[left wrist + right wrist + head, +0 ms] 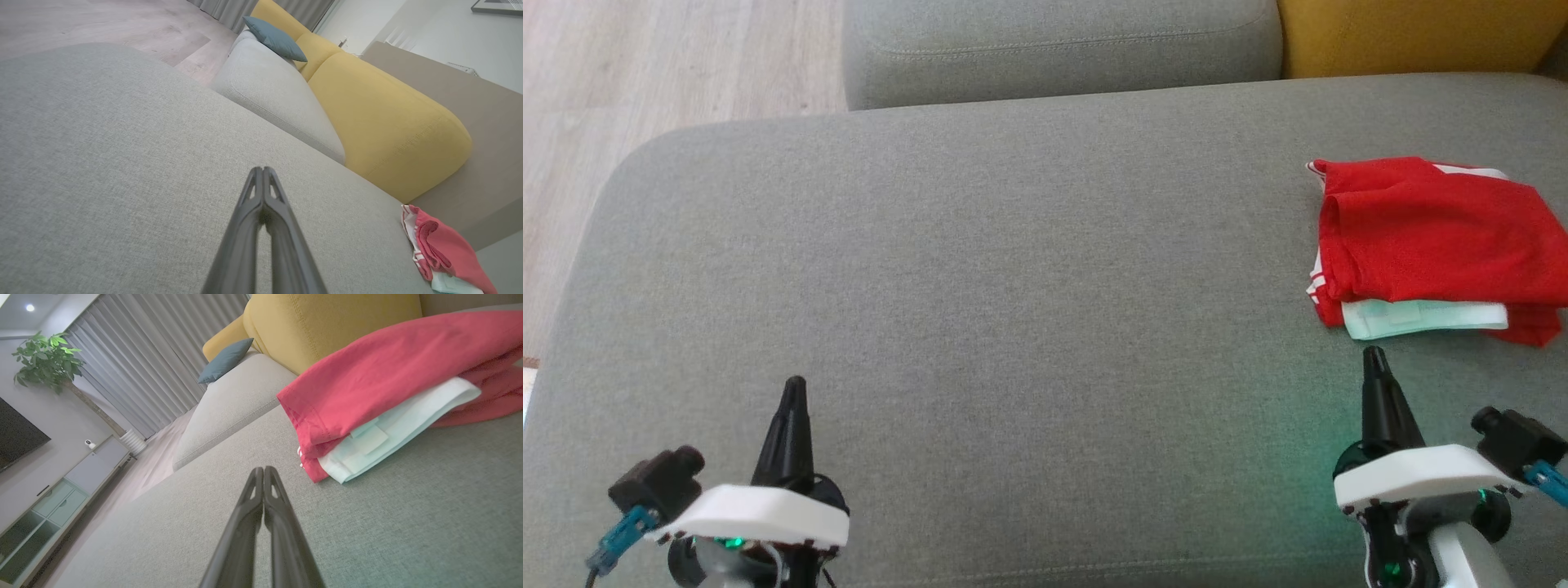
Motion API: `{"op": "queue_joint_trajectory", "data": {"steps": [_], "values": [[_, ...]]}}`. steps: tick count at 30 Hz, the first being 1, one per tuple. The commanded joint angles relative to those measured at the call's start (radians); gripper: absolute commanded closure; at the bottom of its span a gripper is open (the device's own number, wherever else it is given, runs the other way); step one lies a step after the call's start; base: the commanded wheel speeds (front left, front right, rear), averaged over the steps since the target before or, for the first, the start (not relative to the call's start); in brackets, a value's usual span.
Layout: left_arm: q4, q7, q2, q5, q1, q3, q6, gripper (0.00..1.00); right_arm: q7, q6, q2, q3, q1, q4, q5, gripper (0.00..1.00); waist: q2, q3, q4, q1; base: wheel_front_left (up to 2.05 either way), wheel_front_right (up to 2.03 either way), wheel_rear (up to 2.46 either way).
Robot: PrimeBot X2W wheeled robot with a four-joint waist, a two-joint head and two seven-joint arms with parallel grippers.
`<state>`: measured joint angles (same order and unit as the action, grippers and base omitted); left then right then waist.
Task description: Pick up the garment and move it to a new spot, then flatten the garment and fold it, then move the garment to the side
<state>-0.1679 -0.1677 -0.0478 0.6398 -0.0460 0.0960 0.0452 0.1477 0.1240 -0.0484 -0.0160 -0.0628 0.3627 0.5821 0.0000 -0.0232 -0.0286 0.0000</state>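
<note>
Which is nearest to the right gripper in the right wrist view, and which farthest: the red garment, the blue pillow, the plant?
1. Red garment, just ahead and right of the right gripper.
2. Blue pillow, on the far sofa seat.
3. Plant, far left by the curtains.

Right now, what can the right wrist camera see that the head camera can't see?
The right wrist view adds a leafy plant, grey curtains, a blue cushion and a low cabinet. The head view adds the left hand, shut, low on the left. Both share the red garment lying folded on the grey sofa seat, the yellow cushion behind it, and the right hand, shut and empty, just short of the garment.
</note>
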Motion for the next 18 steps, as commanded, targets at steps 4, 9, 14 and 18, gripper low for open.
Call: {"op": "queue_joint_trajectory", "data": {"steps": [4, 9, 14, 18], "values": [[0.023, 0.011, -0.017, 0.058, 0.058, -0.024, 0.010, 1.00, -0.012, 0.002, -0.010, 0.005, -0.045, -0.042, 0.062, 1.00, 0.0000, 0.001, 0.001, 0.0000, 0.00, 0.00, 0.00], [0.018, 0.024, -0.019, 0.116, 0.063, -0.031, 0.014, 1.00, -0.026, 0.003, -0.010, 0.012, -0.044, -0.046, 0.120, 1.00, 0.0000, 0.002, 0.003, 0.0000, 0.00, 0.00, 0.00], [0.012, 0.038, -0.020, 0.173, 0.069, -0.039, 0.019, 1.00, -0.040, 0.003, -0.010, 0.018, -0.044, -0.051, 0.179, 1.00, 0.0000, 0.003, 0.005, 0.0000, 0.00, 0.00, 0.00], [0.007, 0.049, -0.021, 0.219, 0.073, -0.045, 0.023, 1.00, -0.052, 0.003, -0.011, 0.023, -0.044, -0.055, 0.226, 1.00, 0.0000, 0.004, 0.006, 0.0000, 0.00, 0.00, 0.00]]}}
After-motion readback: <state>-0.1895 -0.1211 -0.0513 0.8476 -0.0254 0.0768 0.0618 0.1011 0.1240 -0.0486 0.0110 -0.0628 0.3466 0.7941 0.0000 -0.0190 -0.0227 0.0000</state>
